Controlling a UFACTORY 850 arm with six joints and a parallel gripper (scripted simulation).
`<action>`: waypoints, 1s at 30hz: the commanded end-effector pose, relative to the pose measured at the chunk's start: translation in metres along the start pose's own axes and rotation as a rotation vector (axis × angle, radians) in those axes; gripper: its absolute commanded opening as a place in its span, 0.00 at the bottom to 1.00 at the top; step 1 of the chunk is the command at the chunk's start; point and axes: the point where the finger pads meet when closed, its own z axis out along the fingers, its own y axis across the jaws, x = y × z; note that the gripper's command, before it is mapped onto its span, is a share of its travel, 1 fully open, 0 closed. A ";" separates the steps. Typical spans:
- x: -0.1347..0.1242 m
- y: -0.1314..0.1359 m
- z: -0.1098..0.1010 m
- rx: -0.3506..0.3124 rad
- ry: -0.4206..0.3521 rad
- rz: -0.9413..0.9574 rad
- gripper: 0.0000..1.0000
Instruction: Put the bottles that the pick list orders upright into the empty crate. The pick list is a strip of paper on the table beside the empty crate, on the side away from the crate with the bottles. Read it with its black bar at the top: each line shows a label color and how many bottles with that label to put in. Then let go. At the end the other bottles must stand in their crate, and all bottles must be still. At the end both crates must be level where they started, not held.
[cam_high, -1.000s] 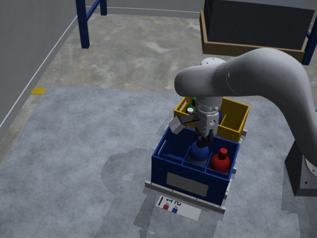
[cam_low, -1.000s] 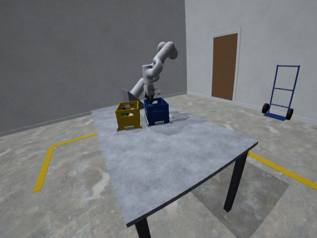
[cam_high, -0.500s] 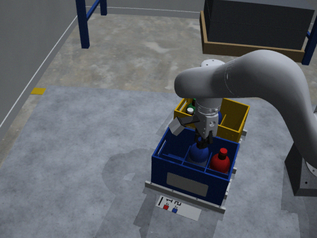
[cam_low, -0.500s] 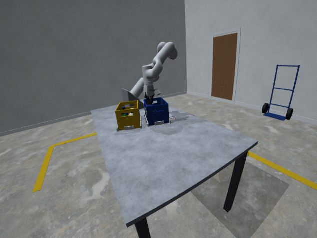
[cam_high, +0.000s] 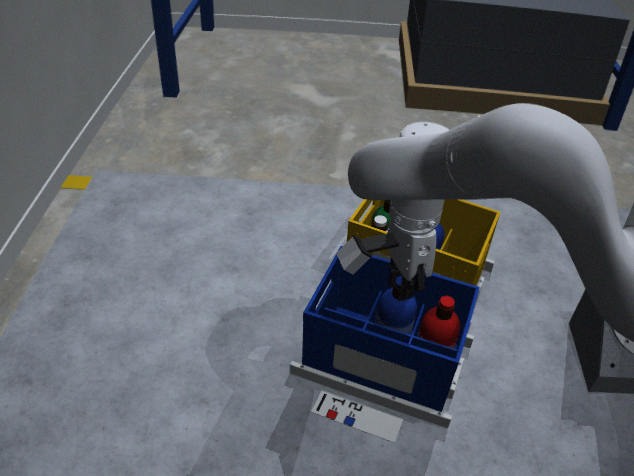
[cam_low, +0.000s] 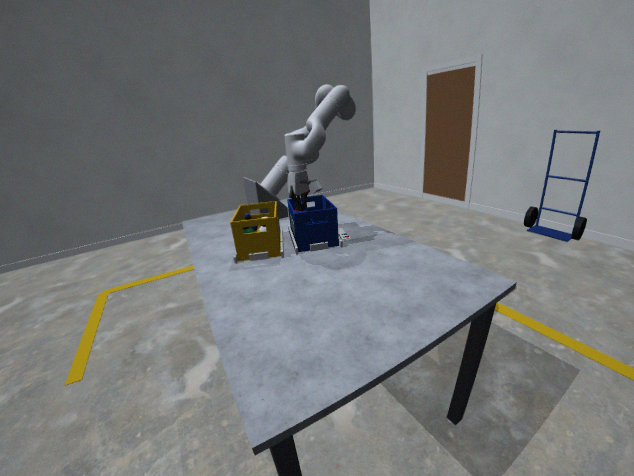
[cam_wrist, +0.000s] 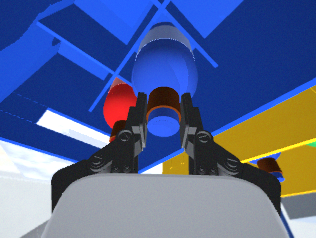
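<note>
My gripper (cam_high: 407, 290) (cam_wrist: 163, 104) is shut on the neck of a blue-label bottle (cam_high: 397, 307) (cam_wrist: 165, 67). It holds the bottle upright, low inside a front middle cell of the blue crate (cam_high: 358, 340) (cam_low: 313, 221) (cam_wrist: 60, 85). A red-label bottle (cam_high: 440, 322) (cam_wrist: 119, 102) stands in the cell to its right. The yellow crate (cam_high: 468, 238) (cam_low: 253, 239) (cam_wrist: 260, 135) stands behind the blue one and holds a green-label bottle (cam_high: 382, 214) and other bottles (cam_wrist: 269, 166). The pick list (cam_high: 358, 414) (cam_low: 344, 236) lies in front of the blue crate; it shows red 1 and blue 2.
The arm (cam_high: 512, 158) arches in from the right over the yellow crate. Both crates sit in grey guide rails (cam_high: 368, 393). A grey pedestal (cam_high: 601, 358) stands at the table's right edge. A pallet with a dark box (cam_high: 506, 56) stands on the floor behind.
</note>
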 end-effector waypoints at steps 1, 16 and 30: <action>0.001 0.000 0.001 -0.001 0.001 -0.001 0.00; 0.001 0.000 0.008 -0.001 0.001 -0.001 0.00; 0.001 0.000 0.014 -0.001 0.001 -0.001 0.00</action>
